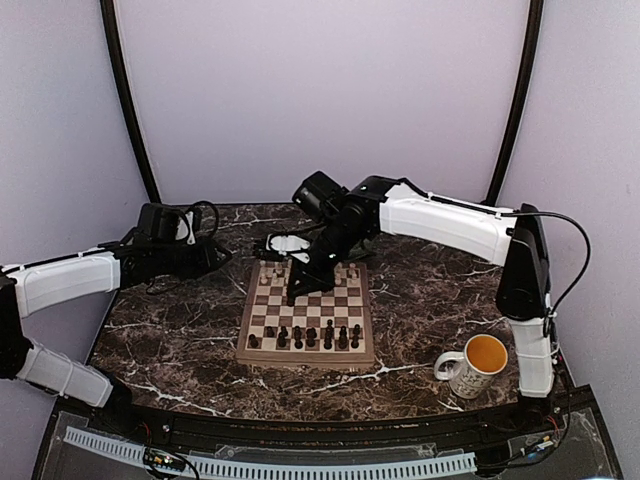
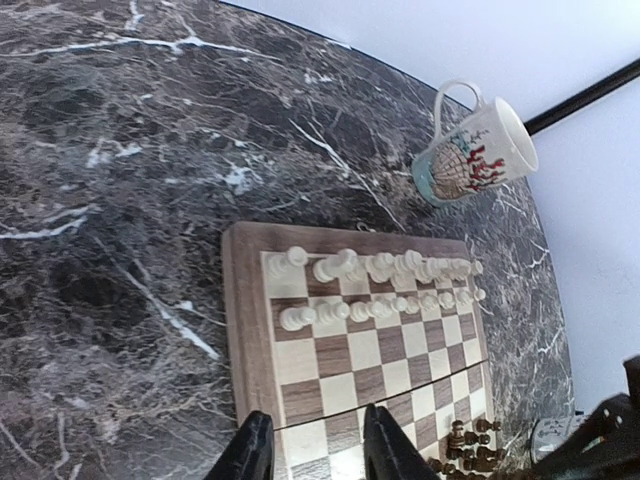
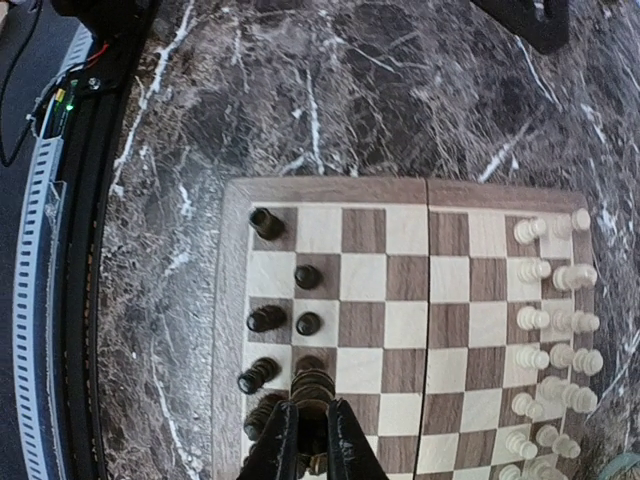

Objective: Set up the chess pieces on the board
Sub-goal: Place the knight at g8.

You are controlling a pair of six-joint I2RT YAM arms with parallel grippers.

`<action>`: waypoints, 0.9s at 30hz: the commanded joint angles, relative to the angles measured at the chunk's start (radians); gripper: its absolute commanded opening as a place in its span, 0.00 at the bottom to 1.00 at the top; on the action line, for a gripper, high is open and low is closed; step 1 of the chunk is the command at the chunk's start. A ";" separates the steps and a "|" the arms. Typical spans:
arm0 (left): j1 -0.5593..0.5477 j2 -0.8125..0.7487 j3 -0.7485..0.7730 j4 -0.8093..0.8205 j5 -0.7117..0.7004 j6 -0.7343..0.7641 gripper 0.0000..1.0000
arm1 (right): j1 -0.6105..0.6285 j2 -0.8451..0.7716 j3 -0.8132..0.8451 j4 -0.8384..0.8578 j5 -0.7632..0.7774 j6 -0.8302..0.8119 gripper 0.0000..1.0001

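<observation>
The wooden board (image 1: 345, 300) lies mid-table. Cream-white chess pieces (image 2: 385, 268) fill two rows on its far side. Dark chess pieces (image 1: 310, 338) line the near side. My right gripper (image 3: 312, 435) is shut on a dark ringed piece (image 3: 313, 385) just above the dark rows (image 3: 262, 320), over the board's left part (image 1: 292, 297). My left gripper (image 2: 318, 455) is open and empty, hovering above the table left of the board. In the top view the left gripper (image 1: 222, 257) sits left of the board.
A white mug (image 1: 478, 362) with a yellow inside stands right of the board; the left wrist view (image 2: 470, 155) shows another mug, behind the board. The white object (image 1: 290, 243) with cables over the board is part of my right gripper. Dark marble table (image 1: 170, 340) surrounds the board.
</observation>
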State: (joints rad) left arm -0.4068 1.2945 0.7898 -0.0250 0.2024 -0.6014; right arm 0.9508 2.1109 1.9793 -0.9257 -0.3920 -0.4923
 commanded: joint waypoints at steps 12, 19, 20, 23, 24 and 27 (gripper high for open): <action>0.216 -0.115 -0.044 -0.081 -0.027 0.183 0.34 | 0.148 0.230 0.297 -0.126 0.025 -0.003 0.11; 0.245 -0.106 -0.063 -0.052 0.018 0.188 0.34 | 0.180 0.279 0.302 -0.125 0.065 -0.007 0.11; 0.245 -0.104 -0.068 -0.049 0.025 0.186 0.34 | 0.182 0.286 0.302 -0.125 0.070 -0.008 0.11; 0.247 -0.100 -0.079 -0.038 0.044 0.177 0.34 | 0.186 0.299 0.304 -0.124 0.079 -0.008 0.12; 0.246 -0.100 -0.081 -0.037 0.051 0.174 0.34 | 0.187 0.303 0.306 -0.124 0.081 -0.008 0.11; 0.246 -0.101 -0.083 -0.033 0.055 0.173 0.34 | 0.190 0.313 0.312 -0.120 0.097 -0.006 0.12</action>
State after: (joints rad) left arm -0.1661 1.2083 0.7235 -0.0792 0.2283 -0.4332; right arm 1.1347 2.3974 2.2547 -1.0496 -0.3244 -0.4957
